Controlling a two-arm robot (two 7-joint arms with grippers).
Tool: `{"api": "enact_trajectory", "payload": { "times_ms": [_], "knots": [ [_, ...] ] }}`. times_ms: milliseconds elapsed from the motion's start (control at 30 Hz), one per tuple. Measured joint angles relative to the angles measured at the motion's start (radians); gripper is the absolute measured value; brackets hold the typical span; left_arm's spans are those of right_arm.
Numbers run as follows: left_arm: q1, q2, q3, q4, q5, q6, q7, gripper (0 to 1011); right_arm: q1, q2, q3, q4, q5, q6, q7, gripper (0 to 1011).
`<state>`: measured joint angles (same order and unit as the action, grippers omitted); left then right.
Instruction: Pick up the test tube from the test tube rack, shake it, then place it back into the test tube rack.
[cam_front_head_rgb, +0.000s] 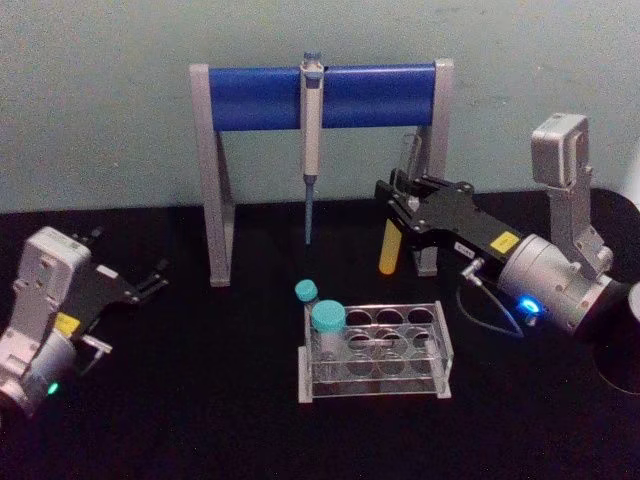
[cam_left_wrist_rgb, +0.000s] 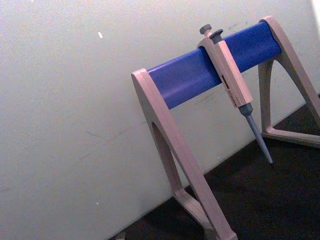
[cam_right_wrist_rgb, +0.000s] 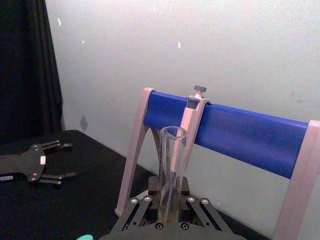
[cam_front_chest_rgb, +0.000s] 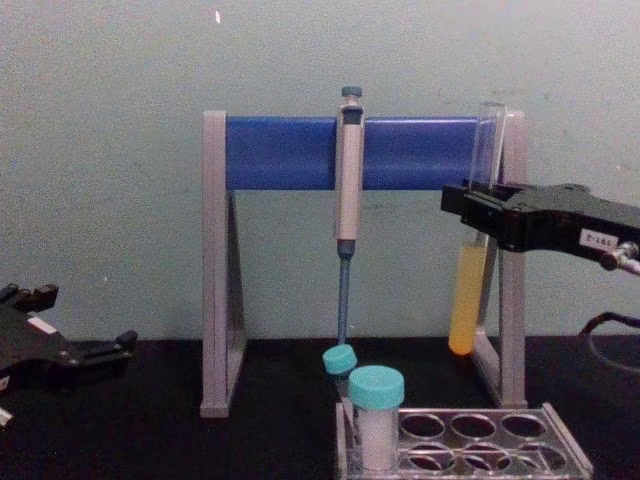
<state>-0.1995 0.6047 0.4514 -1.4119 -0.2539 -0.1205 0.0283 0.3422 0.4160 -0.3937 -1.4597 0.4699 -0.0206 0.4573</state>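
The test tube (cam_front_chest_rgb: 470, 290) hangs upright in the air with yellow liquid in its lower third, well above the table. My right gripper (cam_front_chest_rgb: 480, 212) is shut on its middle; in the head view the right gripper (cam_front_head_rgb: 400, 205) holds the test tube (cam_front_head_rgb: 389, 248) behind and above the rack's right end. Its open rim (cam_right_wrist_rgb: 173, 134) rises between the fingers in the right wrist view. The clear test tube rack (cam_front_head_rgb: 430, 350) stands at the table's centre, seen low in the chest view as the rack (cam_front_chest_rgb: 560, 450). My left gripper (cam_front_head_rgb: 150, 280) rests open at the far left.
Two teal-capped white tubes (cam_front_head_rgb: 327, 325) stand in the rack's left end. Behind it stands the grey-and-blue pipette stand (cam_front_head_rgb: 320, 97) with a pipette (cam_front_head_rgb: 311, 140) hanging from its bar, close to the held tube. Black table, pale wall behind.
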Motion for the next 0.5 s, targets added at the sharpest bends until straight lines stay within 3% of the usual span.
{"api": "enact_trajectory", "payload": {
  "times_ms": [300, 500],
  "knots": [
    [0.0, 0.0, 0.0, 0.0, 0.0, 0.0, 0.0, 1010, -0.02, 0.007, 0.018, -0.019, -0.013, 0.013, -0.016, 233],
    [0.0, 0.0, 0.0, 0.0, 0.0, 0.0, 0.0, 1010, -0.07, 0.041, 0.046, -0.089, -0.022, 0.046, -0.039, 233]
  ]
}}
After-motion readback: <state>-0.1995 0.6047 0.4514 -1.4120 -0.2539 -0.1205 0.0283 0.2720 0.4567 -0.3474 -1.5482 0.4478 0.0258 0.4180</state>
